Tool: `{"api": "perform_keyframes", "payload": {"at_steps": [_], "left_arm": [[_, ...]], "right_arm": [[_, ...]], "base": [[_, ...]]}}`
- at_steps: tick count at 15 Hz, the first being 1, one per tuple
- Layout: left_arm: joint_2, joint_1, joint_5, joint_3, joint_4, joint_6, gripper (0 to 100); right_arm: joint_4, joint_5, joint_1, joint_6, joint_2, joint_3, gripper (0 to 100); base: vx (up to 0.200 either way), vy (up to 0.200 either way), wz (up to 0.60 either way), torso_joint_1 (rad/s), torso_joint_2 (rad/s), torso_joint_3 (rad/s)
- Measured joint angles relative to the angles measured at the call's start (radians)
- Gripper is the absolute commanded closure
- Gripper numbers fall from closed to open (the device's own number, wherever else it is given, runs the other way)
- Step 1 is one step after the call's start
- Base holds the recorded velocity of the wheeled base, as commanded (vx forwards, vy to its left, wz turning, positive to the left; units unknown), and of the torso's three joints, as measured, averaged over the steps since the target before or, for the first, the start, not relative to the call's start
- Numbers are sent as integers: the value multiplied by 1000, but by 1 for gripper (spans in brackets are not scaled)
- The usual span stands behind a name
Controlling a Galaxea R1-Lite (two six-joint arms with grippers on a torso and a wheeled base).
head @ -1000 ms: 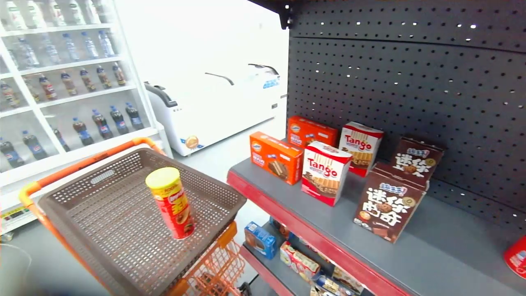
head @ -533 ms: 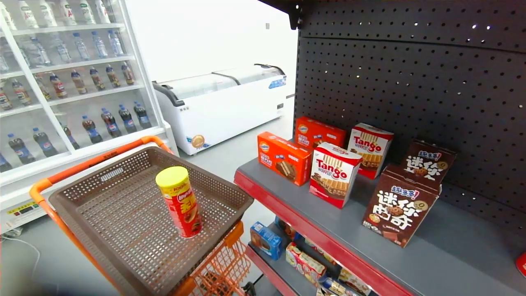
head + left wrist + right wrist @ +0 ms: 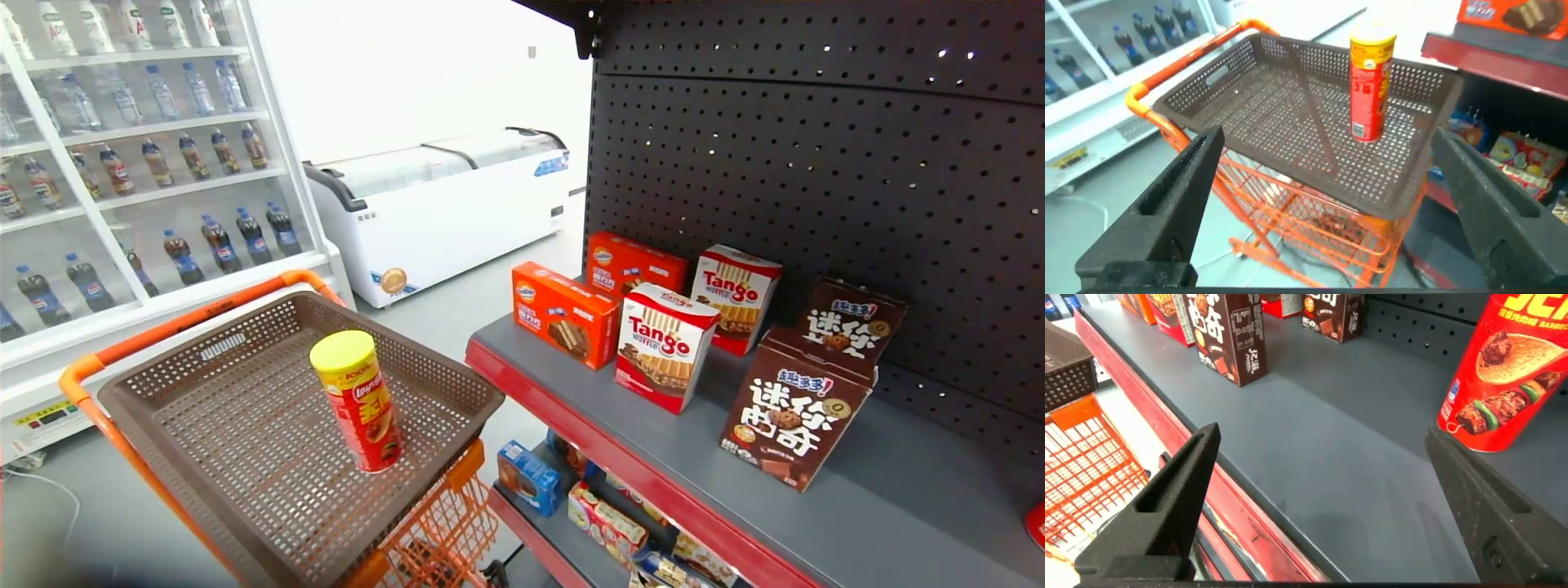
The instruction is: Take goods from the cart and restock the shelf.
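**A:** What is waiting in the cart?

**B:** One tall chips can (image 3: 357, 400), red with a yellow lid, is standing upright in the brown basket (image 3: 204, 331) on top of the orange cart (image 3: 433, 527). It is sitting on the side nearer the shelf, and nothing is touching it.

**A:** What are the grippers doing?

**B:** The left gripper (image 3: 1327, 140) is hovering in front of the basket with its fingers spread wide and nothing between them. The can is standing well ahead of it, roughly in line with the gap. I am guessing the wide spread is meant for closing around the can's round body. The upright stance is leaving the can's sides free for that. The right gripper (image 3: 1323, 437) is hanging over the grey shelf (image 3: 898, 523), its fingers also spread and empty.

**A:** How is the shelf looking?

**B:** Boxes are standing in pairs, one behind the other, with their faces turned outward. Orange boxes (image 3: 565, 313) are sitting toward the robot's left, red-and-white wafer boxes (image 3: 663, 347) are standing beside them, and brown boxes (image 3: 788, 408) are coming next. Past the brown boxes, a bare stretch is running up to a second red can (image 3: 1507, 367) standing on the shelf.

**A:** So where is the cart's can likely going?

**B:** Probably onto that bare stretch beside the second red can, since like goods are being kept together. The pick-up is not yet begun.
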Motion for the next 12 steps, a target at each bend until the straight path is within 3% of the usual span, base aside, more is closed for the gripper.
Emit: {"api": "perform_keyframes", "payload": {"at_steps": [3, 5, 10, 12], "left_arm": [[220, 7, 9, -31, -70, 11, 0], [373, 8, -3, -55, -136, 1, 0], [750, 3, -127, -169, -239, -17, 0], [906, 1, -161, -211, -351, -20, 0]], "right_arm": [[0, 0, 1, 0, 0, 0, 0], [0, 0, 1, 0, 0, 0, 0], [0, 0, 0, 0, 0, 0, 0], [0, 0, 1, 0, 0, 0, 0]], "base": [[0, 0, 0, 0, 0, 0], [0, 0, 0, 0, 0, 0], [0, 0, 0, 0, 0, 0], [0, 0, 0, 0, 0, 0]]}}
